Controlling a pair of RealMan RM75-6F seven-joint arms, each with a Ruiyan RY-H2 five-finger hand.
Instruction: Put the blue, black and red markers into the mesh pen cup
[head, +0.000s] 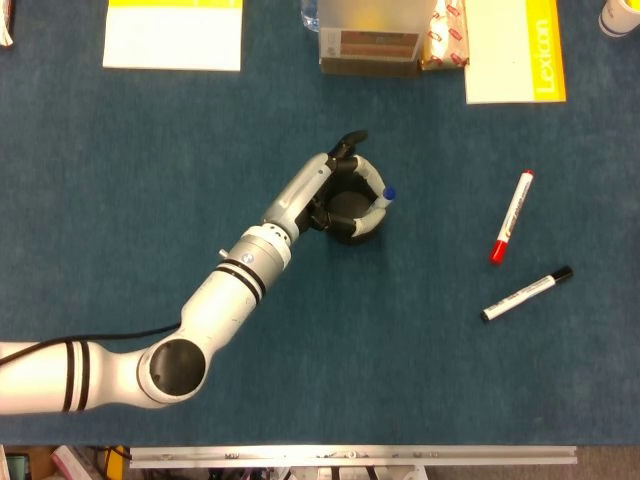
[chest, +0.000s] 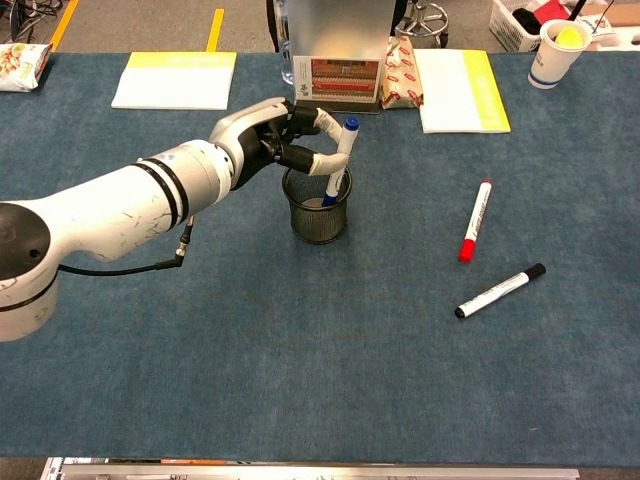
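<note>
You had the left robot hand (chest: 290, 140) clamped on the blue marker (chest: 338, 160), tip inside the cup (chest: 317, 212); next, I judge, release it.

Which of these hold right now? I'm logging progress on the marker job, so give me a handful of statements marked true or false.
1. The left hand holds the blue marker with its lower end inside the mesh pen cup. True.
2. The red marker stands in the cup. False: it lies on the table, right of the cup.
3. The black marker lies nearer the front edge than the red one. True.
4. The right hand grips the black marker. False: no right hand is in view.
</note>
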